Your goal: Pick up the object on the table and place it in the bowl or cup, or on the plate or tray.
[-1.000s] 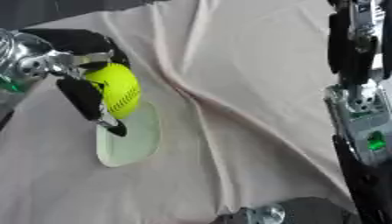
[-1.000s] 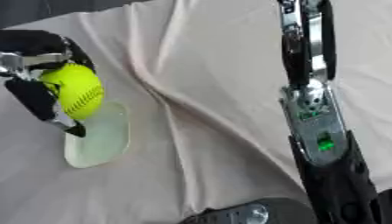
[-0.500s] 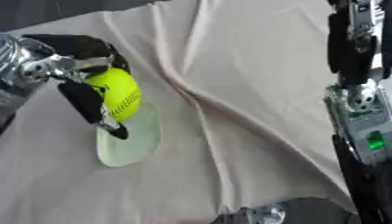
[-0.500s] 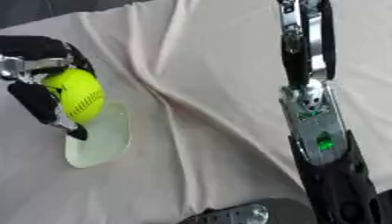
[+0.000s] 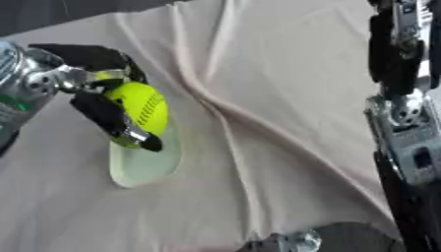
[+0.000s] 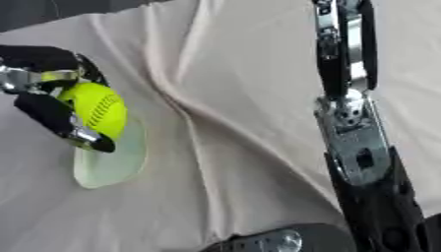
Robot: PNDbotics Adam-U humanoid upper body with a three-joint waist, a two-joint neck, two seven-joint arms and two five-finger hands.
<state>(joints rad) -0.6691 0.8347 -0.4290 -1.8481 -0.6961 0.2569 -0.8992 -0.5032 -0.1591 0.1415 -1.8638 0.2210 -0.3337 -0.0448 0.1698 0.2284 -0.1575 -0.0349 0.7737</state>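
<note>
Covering the whole bench (image 5: 284,98) is a pale, creased cloth (image 5: 258,59), with folds running from the top toward the lower middle. Down the right side hangs the robot's right arm (image 5: 405,113), black and silver; its hand shows only in part, the fingertips out of view. From the left comes the left robot hand (image 5: 99,98), its fingers and thumb curled round a yellow-green ball (image 5: 142,108), one dark finger crossing below the ball and others hooking over its top. The ball sits in that grasp directly above a pale green plate (image 5: 146,162), which lies flat on the cloth. Whether ball and plate touch cannot be told. Holding it there looks meant to line the drop up with the plate's middle, so the ball does not roll off onto the sloping cloth. Being round, the ball has no long axis; its curved seam faces right and toward the camera. Placement seems nearly done, with release remaining.
</note>
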